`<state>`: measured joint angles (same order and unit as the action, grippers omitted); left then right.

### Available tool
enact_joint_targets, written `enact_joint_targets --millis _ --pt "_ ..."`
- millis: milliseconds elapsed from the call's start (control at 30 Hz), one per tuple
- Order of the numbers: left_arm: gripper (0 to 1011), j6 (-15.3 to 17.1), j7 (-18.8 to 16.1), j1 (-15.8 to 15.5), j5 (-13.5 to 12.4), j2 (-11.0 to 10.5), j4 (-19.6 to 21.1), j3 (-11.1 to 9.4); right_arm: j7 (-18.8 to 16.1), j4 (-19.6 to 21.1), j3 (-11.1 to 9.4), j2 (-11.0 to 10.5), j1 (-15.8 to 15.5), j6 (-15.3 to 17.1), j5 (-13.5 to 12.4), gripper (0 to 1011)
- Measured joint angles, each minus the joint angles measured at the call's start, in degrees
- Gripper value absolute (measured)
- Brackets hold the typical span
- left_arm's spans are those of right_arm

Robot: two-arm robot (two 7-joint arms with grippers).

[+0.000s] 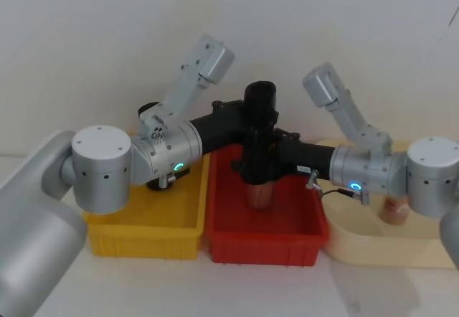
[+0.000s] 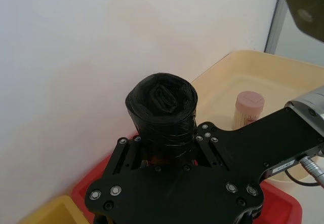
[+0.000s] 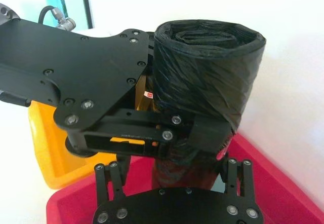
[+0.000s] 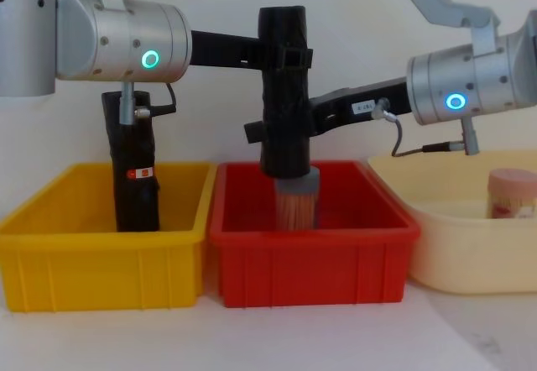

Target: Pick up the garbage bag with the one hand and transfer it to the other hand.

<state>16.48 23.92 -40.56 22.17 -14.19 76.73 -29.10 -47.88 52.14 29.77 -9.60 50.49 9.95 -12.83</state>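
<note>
Over the jar (image 4: 298, 205) in the red bin (image 4: 310, 258), the left hand (image 4: 286, 54) pinches the bag (image 4: 283, 94). The right hand (image 4: 281, 132), spread, flanks it lower.

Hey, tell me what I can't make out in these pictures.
- Chest view: the garbage bag overlaps the top of the jar in the red bin; whether it touches the jar or hangs clear is unclear.
- Chest view: the yellow bin wall hides the base of the other black roll.
- Chest view: the label on the right gripper is too small to read.
</note>
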Motion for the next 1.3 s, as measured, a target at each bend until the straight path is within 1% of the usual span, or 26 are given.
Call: enact_joint_targets --millis 133,167,233,267,333,400,433,467,533,567,733,800,833,867,900,1067,1100,1167,1200,1233,1267,1300 --pt "381 0.00 0.00 0.00 0.00 -0.01 0.00 0.00 -0.19 -1.29 0.23 0.62 0.68 -0.46 -0.13 950" --pt "381 0.00 0.00 0.00 0.00 -0.01 0.00 0.00 -0.25 -1.74 0.30 0.82 0.90 -0.59 -0.18 912" --pt "381 0.00 0.00 0.00 0.00 0.00 0.00 0.00 -0.30 -2.18 0.39 1.02 1.09 -0.74 -0.21 886" --pt "381 0.00 0.00 0.00 0.00 0.00 0.00 0.00 -0.34 -2.52 0.44 1.18 1.28 -0.85 -0.24 831" --pt "381 0.00 -0.01 0.00 0.00 0.00 0.00 0.00 -0.38 -2.81 0.49 1.34 1.44 -0.95 -0.26 796" --pt "381 0.00 0.00 0.00 0.00 0.00 0.00 0.01 -0.43 -3.17 0.56 1.53 1.64 -1.07 -0.30 724" --pt "381 0.00 0.00 0.00 0.00 0.00 0.00 0.00 -0.46 -3.39 0.61 1.64 1.76 -1.16 -0.32 712" --pt "381 0.00 0.00 0.00 0.00 0.00 0.00 0.00 -0.46 -3.39 0.61 1.64 1.76 -1.16 -0.32 666" --pt "381 0.00 -0.01 0.00 0.00 0.00 0.00 0.01 -0.52 -3.69 0.65 1.78 1.92 -1.26 -0.37 614" --pt "381 0.00 0.00 0.00 0.00 0.00 0.00 0.00 -0.53 -3.79 0.66 1.81 1.97 -1.28 -0.37 597" --pt "382 0.00 0.00 0.00 -0.01 0.00 0.00 0.00 -0.59 -4.13 0.74 1.95 2.14 -1.40 -0.43 594" --pt "422 0.00 0.01 0.00 0.00 0.02 0.00 0.00 -0.57 -4.12 0.78 1.95 2.14 -1.40 -0.45 594" --pt "461 0.00 0.00 0.00 0.00 0.02 0.00 0.00 -0.51 -4.07 0.79 1.92 2.14 -1.37 -0.46 594" --pt "471 0.00 0.00 0.00 -0.01 0.02 0.00 0.00 -0.46 -3.98 0.79 1.89 2.12 -1.34 -0.46 592" --pt "515 0.00 0.00 0.00 0.00 0.02 0.00 -0.01 -0.37 -3.87 0.79 1.86 2.08 -1.29 -0.46 592" --pt "652 0.00 0.00 0.00 0.00 0.01 0.00 0.00 1.19 -2.68 0.79 1.34 1.49 -0.46 -0.38 590" --pt "710 0.00 0.00 0.00 0.00 0.00 0.00 0.00 1.86 -2.25 0.79 1.14 1.29 -0.11 -0.24 590" --pt "743 0.00 0.01 0.00 0.00 0.00 0.00 0.00 2.48 -1.69 0.79 0.86 1.02 0.25 -0.07 590" --pt "797 0.00 0.01 0.00 0.00 0.00 0.00 0.00 2.94 -1.44 0.79 0.73 0.90 0.49 0.05 590" --pt "797 0.00 0.01 0.00 0.00 0.00 0.00 0.00 3.64 -0.96 0.73 0.46 0.65 0.85 0.21 590" --pt "860 0.00 0.00 0.00 0.00 0.00 0.00 0.00 3.99 -0.73 0.69 0.32 0.53 1.03 0.27 590" --pt "874 0.00 0.00 0.00 0.00 0.00 0.00 0.00 4.72 -0.19 0.60 -0.01 0.24 1.44 0.40 590"
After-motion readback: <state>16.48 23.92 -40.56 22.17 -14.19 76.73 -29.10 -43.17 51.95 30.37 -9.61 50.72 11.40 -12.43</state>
